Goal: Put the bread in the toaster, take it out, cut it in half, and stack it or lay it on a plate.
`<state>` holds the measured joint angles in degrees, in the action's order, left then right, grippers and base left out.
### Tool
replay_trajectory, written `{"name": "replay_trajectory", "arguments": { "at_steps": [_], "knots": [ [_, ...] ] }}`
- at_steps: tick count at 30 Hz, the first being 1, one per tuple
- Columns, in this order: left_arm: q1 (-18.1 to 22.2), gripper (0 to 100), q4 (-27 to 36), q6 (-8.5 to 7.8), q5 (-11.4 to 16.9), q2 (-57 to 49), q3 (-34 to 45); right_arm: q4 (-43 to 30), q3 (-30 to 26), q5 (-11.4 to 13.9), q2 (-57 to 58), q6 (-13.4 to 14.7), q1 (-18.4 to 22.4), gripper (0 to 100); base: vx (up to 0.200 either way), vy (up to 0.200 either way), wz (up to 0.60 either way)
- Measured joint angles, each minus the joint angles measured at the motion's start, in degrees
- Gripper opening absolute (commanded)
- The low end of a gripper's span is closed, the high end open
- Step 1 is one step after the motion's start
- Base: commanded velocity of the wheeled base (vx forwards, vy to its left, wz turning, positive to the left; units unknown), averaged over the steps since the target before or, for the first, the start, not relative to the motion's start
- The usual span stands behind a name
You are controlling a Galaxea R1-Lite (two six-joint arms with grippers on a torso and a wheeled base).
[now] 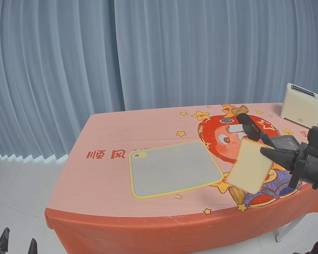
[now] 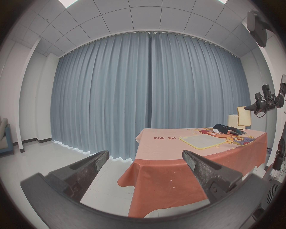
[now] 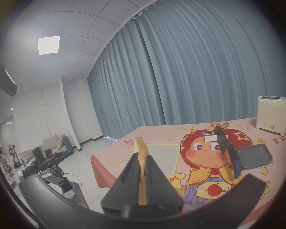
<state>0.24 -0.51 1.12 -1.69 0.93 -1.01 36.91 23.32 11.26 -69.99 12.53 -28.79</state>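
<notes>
The right gripper point(image 1: 264, 151) pinches one edge of the pale, square, brown-crusted slice of bread point(image 1: 250, 170), held in the air over the pink-clothed table point(image 1: 130, 132) well short of the cream boxy toaster point(image 1: 301, 105); light, soft and crumbly, it probably wants a gentle grip by the crust, while the left gripper point(image 2: 145, 155) gapes wide.

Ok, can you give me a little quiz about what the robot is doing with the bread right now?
1. True or false: the right hand is shut on the pale square bread slice, holding it in the air.
2. Where is the cream plastic toaster? A) at the far right corner of the pink-clothed table; B) on the floor; C) at the table's near left corner.
3. Fill in: the grey flat cutting board has a ___ rim.

Key: 1 true; 2 A; 3 yellow.
</notes>
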Motion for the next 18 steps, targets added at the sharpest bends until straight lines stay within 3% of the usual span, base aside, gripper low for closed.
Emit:
{"name": "replay_trajectory", "arguments": {
  "at_steps": [2, 6, 8, 14, 18],
  "knots": [
    [0.0, 100, 0.0, 0.0, 0.0, 0.0, 0.0, 0.0, 0.4, 0.0, -1.0, 0.4, -0.1, 0, 0.0, 0.0, 0.0],
    [0.0, 100, 0.0, 0.0, 0.0, 0.0, 0.0, 0.0, 1.2, 0.0, -2.5, 2.8, -0.2, 0, 0.2, 0.0, 0.0],
    [0.0, 100, 0.0, 0.0, 0.0, 0.0, 0.0, 0.1, 1.8, 0.0, -3.2, 5.5, -0.5, 0, 0.2, 0.0, 0.0],
    [0.0, 100, 0.0, 0.0, 0.0, 0.0, 0.0, 0.1, 4.3, -0.2, -6.3, 14.7, -2.1, 0, 0.0, 0.0, 0.0],
    [0.0, 100, 0.0, -0.01, 0.0, 0.0, 0.0, 0.1, 6.0, -1.7, -9.1, 17.8, -2.7, 0, 0.0, 0.05, 0.0]
  ]
}}
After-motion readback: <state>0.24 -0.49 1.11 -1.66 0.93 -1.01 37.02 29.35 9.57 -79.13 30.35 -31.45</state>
